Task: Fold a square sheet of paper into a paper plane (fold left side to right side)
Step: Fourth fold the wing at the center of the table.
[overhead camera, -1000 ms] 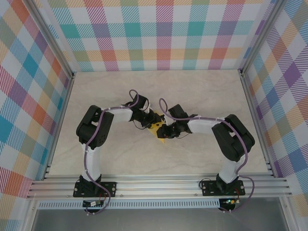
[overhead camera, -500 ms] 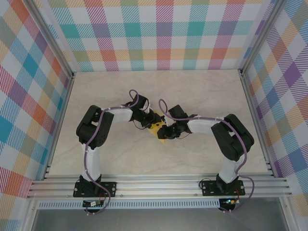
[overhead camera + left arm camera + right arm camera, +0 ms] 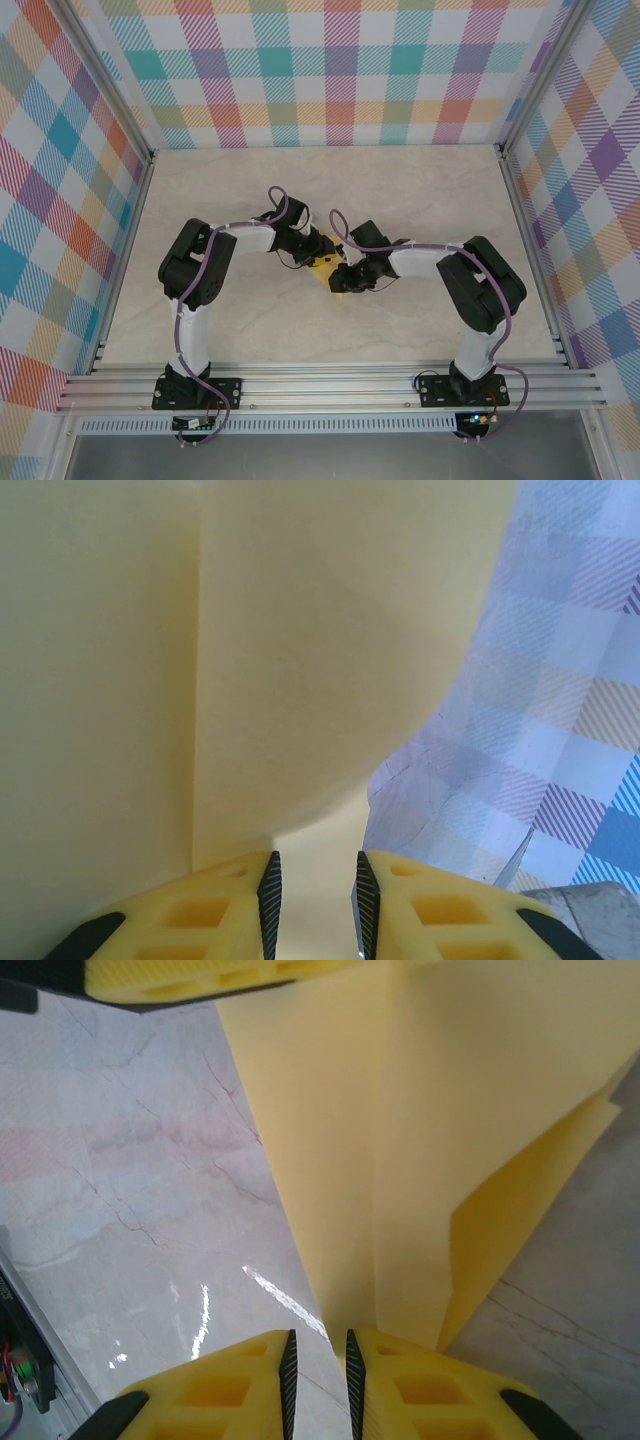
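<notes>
Over the surface [image 3: 430, 200], the paper [image 3: 322, 268] spans from left end effector [image 3: 312, 885] to right end effector [image 3: 318, 1370]. Each is at an edge, jaws nearly closed.

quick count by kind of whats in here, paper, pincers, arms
sheet of paper: 1
pincers: 2 (left pincer, right pincer)
arms: 2 (left arm, right arm)
total: 5
</notes>
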You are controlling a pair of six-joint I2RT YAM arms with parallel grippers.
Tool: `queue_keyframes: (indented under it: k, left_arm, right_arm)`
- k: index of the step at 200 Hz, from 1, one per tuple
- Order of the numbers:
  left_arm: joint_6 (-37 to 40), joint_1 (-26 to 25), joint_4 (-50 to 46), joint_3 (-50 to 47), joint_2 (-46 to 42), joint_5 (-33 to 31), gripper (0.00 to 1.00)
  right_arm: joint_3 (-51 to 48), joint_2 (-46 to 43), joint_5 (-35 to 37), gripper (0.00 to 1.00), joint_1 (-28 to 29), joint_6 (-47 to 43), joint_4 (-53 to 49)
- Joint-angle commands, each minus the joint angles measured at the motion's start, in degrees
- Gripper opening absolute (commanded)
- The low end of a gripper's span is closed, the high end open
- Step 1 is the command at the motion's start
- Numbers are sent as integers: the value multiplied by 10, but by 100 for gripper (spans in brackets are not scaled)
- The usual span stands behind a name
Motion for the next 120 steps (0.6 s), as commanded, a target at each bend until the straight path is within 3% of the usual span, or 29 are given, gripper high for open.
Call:
queue_keyframes:
  k: [1, 80, 120]
  left_arm:
    - [5, 3, -43, -14, 10, -41, 28]
    - [4, 3, -39, -16, 11, -40, 28]
    - [5, 3, -37, -19, 8, -37, 28]
  right_arm:
    - [-13, 13, 4, 20, 8, -24, -51]
    - [-35, -52, 4, 21, 15, -6, -27]
    - [-25, -89, 11, 25, -16, 6, 6]
